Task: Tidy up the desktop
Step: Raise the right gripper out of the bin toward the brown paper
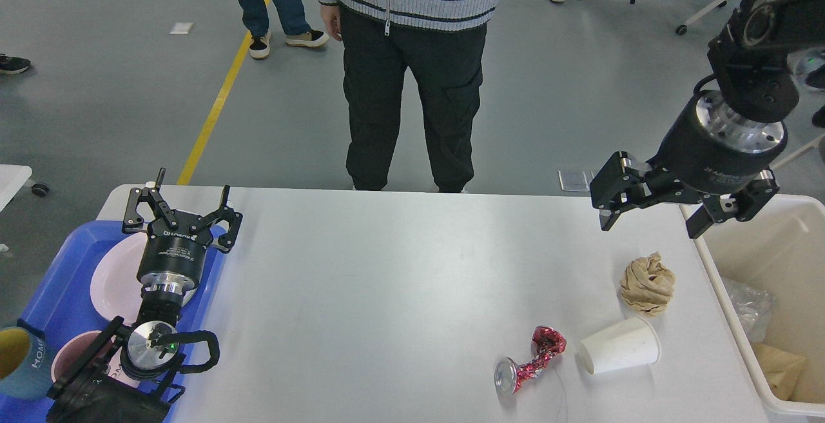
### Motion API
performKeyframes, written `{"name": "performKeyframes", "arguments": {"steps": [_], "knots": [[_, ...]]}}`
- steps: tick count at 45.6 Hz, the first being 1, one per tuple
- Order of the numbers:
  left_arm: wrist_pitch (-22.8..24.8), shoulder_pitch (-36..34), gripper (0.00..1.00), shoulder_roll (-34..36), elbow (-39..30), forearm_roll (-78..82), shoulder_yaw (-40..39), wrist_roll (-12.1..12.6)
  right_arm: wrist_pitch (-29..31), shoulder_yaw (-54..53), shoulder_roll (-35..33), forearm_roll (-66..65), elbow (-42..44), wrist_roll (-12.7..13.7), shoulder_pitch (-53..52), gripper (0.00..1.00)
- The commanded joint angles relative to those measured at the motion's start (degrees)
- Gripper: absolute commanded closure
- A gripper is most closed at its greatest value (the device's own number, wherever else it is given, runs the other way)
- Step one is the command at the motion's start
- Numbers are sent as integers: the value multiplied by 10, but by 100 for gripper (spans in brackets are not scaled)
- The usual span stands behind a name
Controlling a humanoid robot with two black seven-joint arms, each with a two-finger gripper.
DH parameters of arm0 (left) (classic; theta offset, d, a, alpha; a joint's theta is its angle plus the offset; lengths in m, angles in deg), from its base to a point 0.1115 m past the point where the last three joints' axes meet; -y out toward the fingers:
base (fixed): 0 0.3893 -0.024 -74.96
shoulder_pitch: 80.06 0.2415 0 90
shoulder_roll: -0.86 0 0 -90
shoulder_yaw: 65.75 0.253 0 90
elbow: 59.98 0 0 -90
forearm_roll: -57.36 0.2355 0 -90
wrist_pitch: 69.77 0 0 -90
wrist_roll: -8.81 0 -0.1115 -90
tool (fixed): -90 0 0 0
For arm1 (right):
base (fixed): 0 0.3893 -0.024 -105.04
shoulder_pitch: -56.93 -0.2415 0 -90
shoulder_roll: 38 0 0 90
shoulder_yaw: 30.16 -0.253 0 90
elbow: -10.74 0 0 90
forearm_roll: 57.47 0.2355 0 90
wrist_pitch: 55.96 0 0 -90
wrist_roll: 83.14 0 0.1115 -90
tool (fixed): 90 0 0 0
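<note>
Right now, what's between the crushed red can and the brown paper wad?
Head view: a white paper cup lying on its side sits between the crushed red can and the crumpled brown paper wad, on the desktop.

desktop (387, 294) | white, matte, rounded corners | level, wide

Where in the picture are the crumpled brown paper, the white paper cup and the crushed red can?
crumpled brown paper (648, 283), head view, middle of the wad.
white paper cup (621, 354), head view, side wall of the cup, which lies on its side.
crushed red can (530, 362), head view, its twisted waist.
</note>
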Motion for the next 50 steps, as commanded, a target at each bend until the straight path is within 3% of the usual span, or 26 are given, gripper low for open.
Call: {"name": "performKeyframes", "arguments": {"steps": [1, 23, 33, 37, 38, 50], "knots": [[0, 0, 4, 0, 0, 0, 0, 0, -5, -3, -7, 0, 2, 0, 8, 0], [0, 0, 4, 0, 0, 0, 0, 0, -23, 2, -10, 17, 9, -1, 35, 0], [0, 0, 4, 0, 0, 0, 0, 0, -52, 41, -19, 130, 9, 4, 46, 3], [0, 0, 4, 0, 0, 1, 0, 0, -56, 61, -19, 167, 6, 5, 61, 8], [0, 0, 4, 0, 0, 1, 0, 0, -75, 72, -21, 184, 4, 5, 76, 13], [0, 0, 4, 1, 0, 1, 0, 0, -163, 77, -35, 259, -2, 20, 135, 1]]}}
